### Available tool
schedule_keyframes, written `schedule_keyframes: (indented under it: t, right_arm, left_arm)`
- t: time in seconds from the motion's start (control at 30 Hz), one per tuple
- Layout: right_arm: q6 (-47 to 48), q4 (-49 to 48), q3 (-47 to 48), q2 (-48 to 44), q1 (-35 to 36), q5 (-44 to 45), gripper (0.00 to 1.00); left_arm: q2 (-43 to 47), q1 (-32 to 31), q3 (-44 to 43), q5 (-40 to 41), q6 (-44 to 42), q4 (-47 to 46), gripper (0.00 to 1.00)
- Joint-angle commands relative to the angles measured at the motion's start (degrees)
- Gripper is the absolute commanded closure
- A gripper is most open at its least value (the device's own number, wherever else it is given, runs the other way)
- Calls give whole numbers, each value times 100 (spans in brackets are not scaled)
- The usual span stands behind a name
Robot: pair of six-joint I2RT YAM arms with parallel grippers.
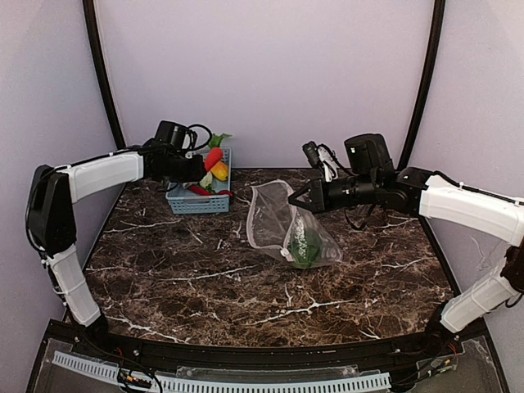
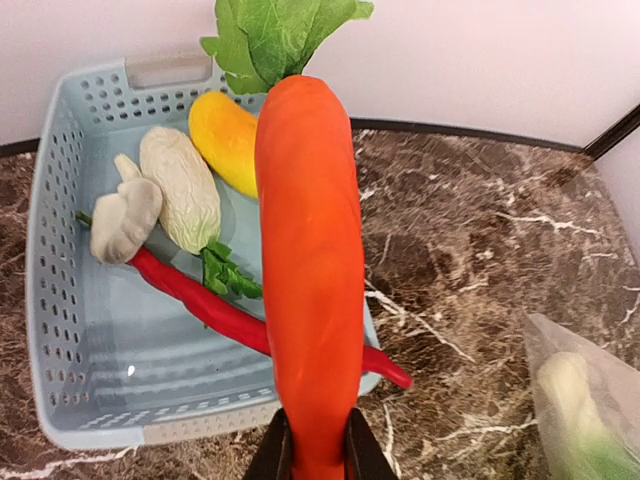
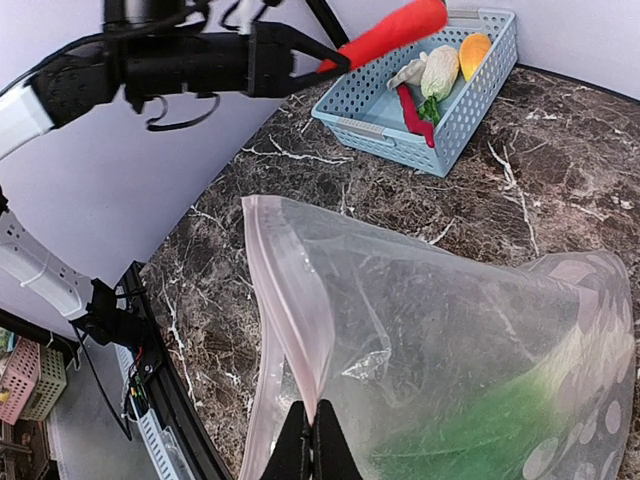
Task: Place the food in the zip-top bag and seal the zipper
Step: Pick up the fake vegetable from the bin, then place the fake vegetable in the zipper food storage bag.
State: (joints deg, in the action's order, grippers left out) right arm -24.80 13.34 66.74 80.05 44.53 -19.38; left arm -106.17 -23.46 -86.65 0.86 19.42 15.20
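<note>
1 carrot point(image 2: 310, 300), 5 other vegetables point(image 2: 180, 190), 1 basket point(image 2: 55, 250), 1 bag point(image 3: 420, 300).

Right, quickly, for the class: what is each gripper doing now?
The left gripper is closed, holding the carrot.
The right gripper is closed, pinching the bag at its pink edge.

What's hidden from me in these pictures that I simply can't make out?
- Left wrist view: the carrot covers part of the red chili and of the basket; the left fingers are cut off by the bottom edge.
- Right wrist view: the green food is a blur through the zip-top bag, cut off below.
- Top view: what lies in the basket is too small to tell apart.
</note>
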Motion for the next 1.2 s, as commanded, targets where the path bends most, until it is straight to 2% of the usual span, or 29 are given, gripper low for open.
schedule_keyframes:
  t: [0.0, 0.23, 0.37, 0.57, 0.6, 0.67, 0.87, 1.03, 1.17]
  right_arm:
    - [-19, -79, 152, 6, 37, 103, 100]
    - [76, -39, 156, 25, 38, 90, 100]
    - [149, 15, 170, 70, 40, 154, 100]
    - [159, 67, 218, 172, 39, 166, 100]
    - [153, 71, 217, 180, 42, 176, 100]
    - [157, 88, 232, 193, 40, 196, 100]
    - [151, 87, 196, 140, 46, 211, 100]
    - [151, 107, 191, 124, 45, 229, 100]
    - [151, 124, 199, 99, 53, 216, 100]
  left_arm:
    - [1492, 9, 1006, -265, -6, -42, 99]
    - [3316, -123, 2573, -1646, 253, 439, 99]
    - [4303, -391, 2866, -2276, 296, 1173, 99]
    - [5131, -1017, 2829, -2447, 518, 2196, 99]
    - [5202, -1076, 2825, -2515, 547, 2294, 99]
    - [5404, -1101, 2856, -3267, 526, 2254, 99]
    - [5795, -1206, 2925, -3843, 741, 2220, 99]
    - [5675, -1517, 2913, -3791, 779, 2239, 99]
    - [5397, -1745, 2695, -3393, 659, 2473, 99]
